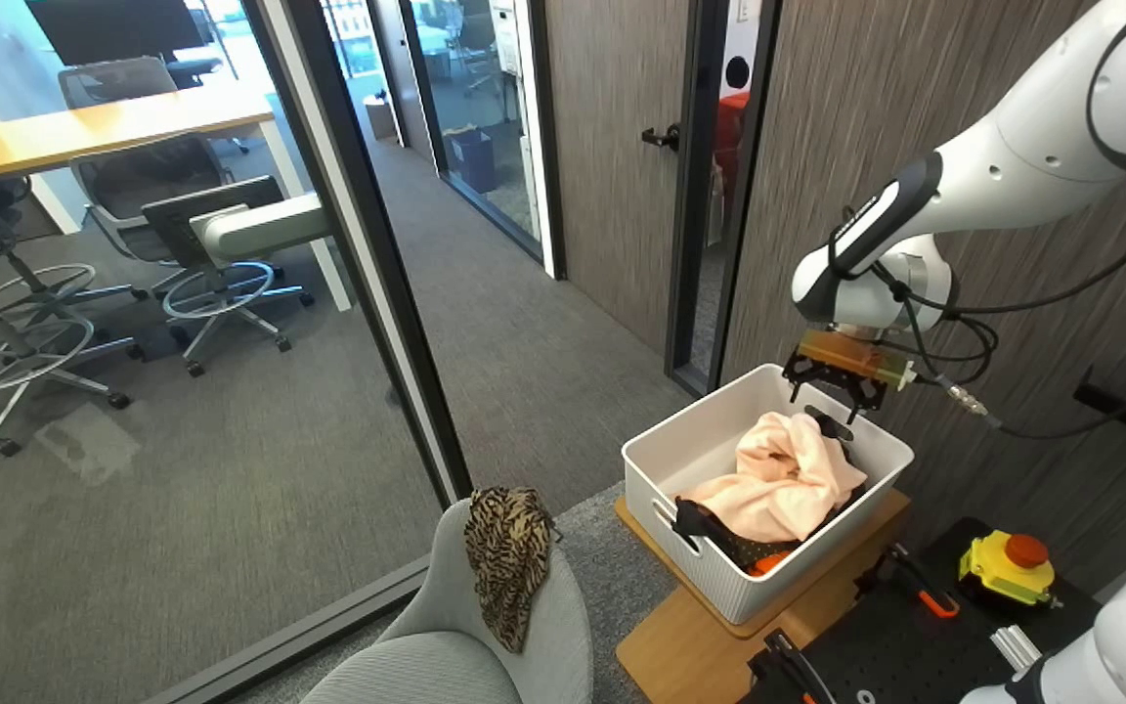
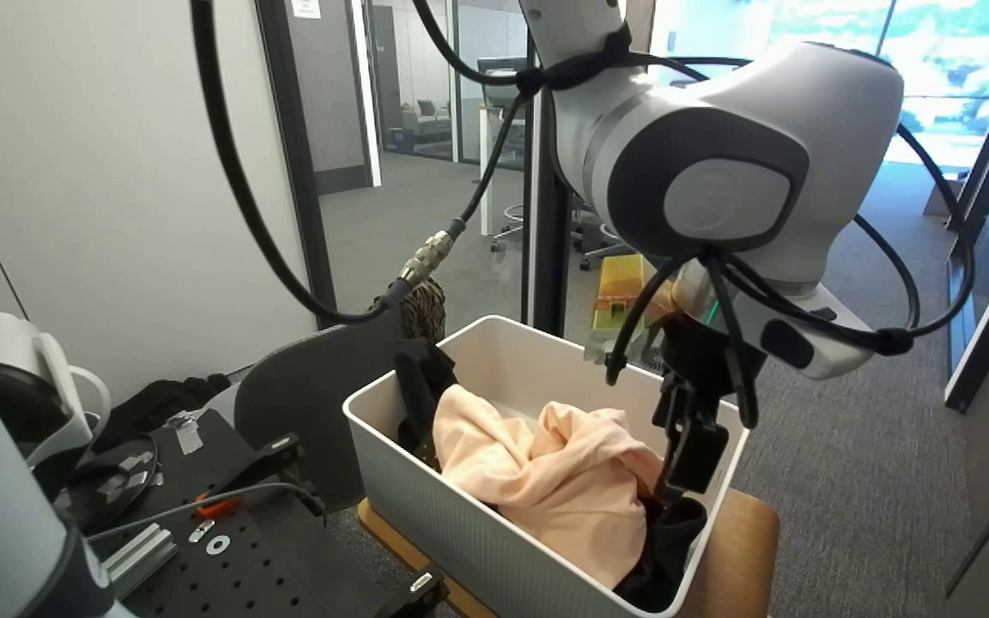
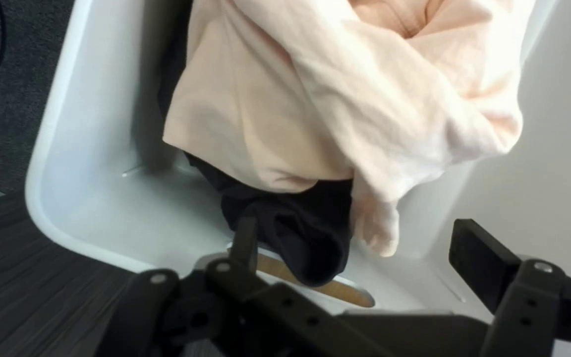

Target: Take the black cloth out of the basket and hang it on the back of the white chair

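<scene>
Black robot gripper [image 3: 357, 240] above the limp plain black fabric cloth [image 3: 293, 223], its jaws spread wide and gripping nothing.

The cloth lies at one end of the white rectangular plastic basket [image 2: 439, 524]; in the wrist view its bunched end shows between the two fingers, nearer the one at left, in front of the oval handle slot [image 3: 357, 295]. Whether a finger touches it cannot be told. Further in, it disappears beneath a crumpled peach-beige cloth [image 3: 335, 109]. In an exterior view the pale grey-white upholstered chair [image 1: 561, 626] stands near the basket, a brown-and-black animal-print cloth [image 1: 509, 567] draped over its rounded back.
</scene>
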### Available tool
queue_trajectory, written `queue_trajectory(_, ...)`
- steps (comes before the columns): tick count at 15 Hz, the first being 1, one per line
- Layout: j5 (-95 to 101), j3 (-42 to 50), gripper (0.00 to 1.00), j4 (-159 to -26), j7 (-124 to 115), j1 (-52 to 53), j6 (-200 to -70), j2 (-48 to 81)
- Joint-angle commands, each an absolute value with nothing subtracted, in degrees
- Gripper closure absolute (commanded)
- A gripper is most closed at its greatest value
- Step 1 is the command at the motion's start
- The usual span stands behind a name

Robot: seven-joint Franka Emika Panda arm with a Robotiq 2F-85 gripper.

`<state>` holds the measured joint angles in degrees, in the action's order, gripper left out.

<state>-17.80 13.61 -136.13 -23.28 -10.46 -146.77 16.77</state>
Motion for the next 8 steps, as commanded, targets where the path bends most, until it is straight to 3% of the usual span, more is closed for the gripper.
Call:
queue_trajectory(1, -16.0, 15.5, 0.0, -137.3, -29.8, -9.4, -149.6, 17.8)
queue_trajectory(8, -14.7, 17.0, 0.0, -137.2, -33.7, -8.6, -150.3, 20.5)
